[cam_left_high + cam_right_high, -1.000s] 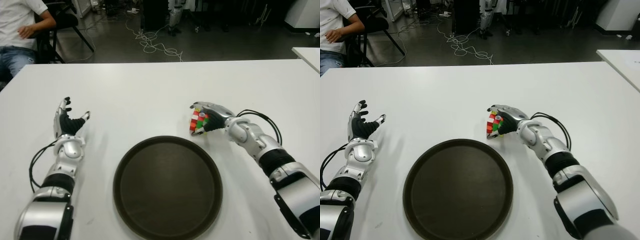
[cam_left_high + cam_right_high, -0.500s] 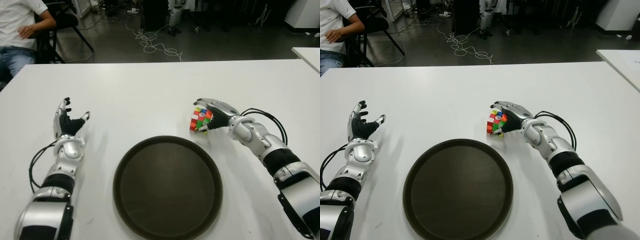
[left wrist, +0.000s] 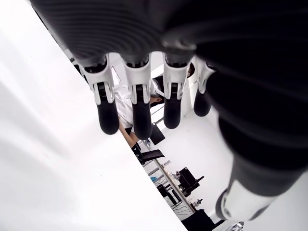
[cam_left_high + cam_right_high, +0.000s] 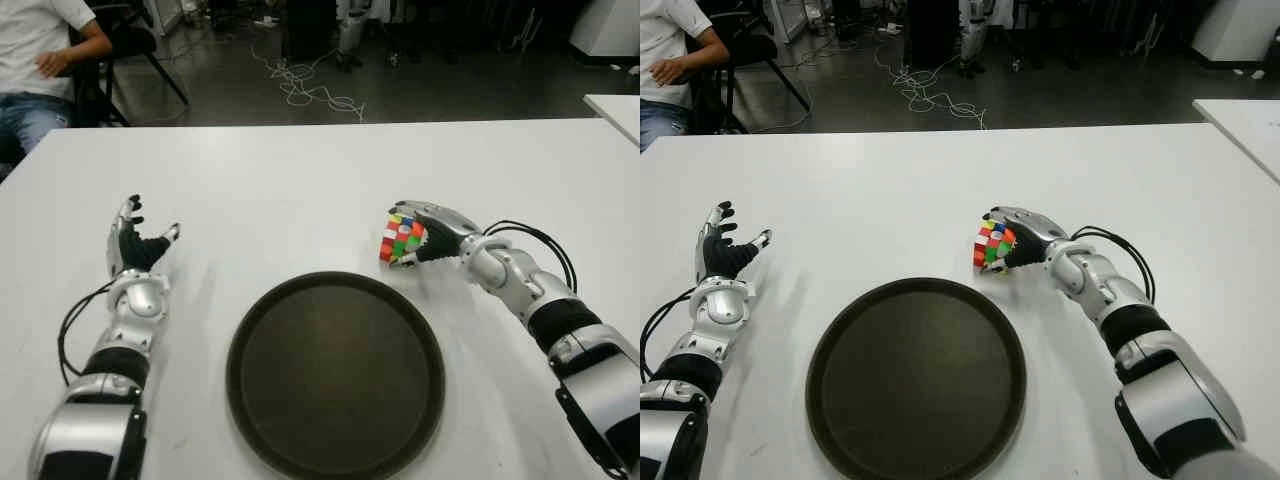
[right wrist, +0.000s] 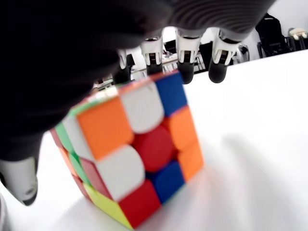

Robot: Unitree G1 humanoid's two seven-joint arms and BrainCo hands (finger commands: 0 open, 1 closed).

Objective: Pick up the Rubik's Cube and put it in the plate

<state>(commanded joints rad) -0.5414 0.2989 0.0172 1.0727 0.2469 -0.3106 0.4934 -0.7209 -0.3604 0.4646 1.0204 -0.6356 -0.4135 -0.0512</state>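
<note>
**Cube flat on the table within my open right hand, just beyond the plate**

Eye views: My right hand [image 4: 428,228] is on the white table [image 4: 300,180], to the right of and just beyond the plate's far rim. Its fingers reach around the far side of the cube [image 4: 399,240], which sits flat on the table, close to the plate [image 4: 335,372] but outside it. The plate is dark, round and lies near me at the middle. My left hand [image 4: 135,245] shows well to the left of the plate, palm facing inward, fingers spread and holding nothing. Beyond the table, far left, a person [image 4: 40,60] sits on a chair, and cables [image 4: 310,90] trail over the floor.

Left wrist view: my left fingers [image 3: 137,103] hang straight and apart above the table, with nothing between them.

Right wrist view: the cube [image 5: 132,154] looks tipped but sits flat on the table. My fingertips [image 5: 185,72] lie along its far top edge and my thumb [image 5: 19,178] shows beside its lower near corner, a loose hold around the cube.
</note>
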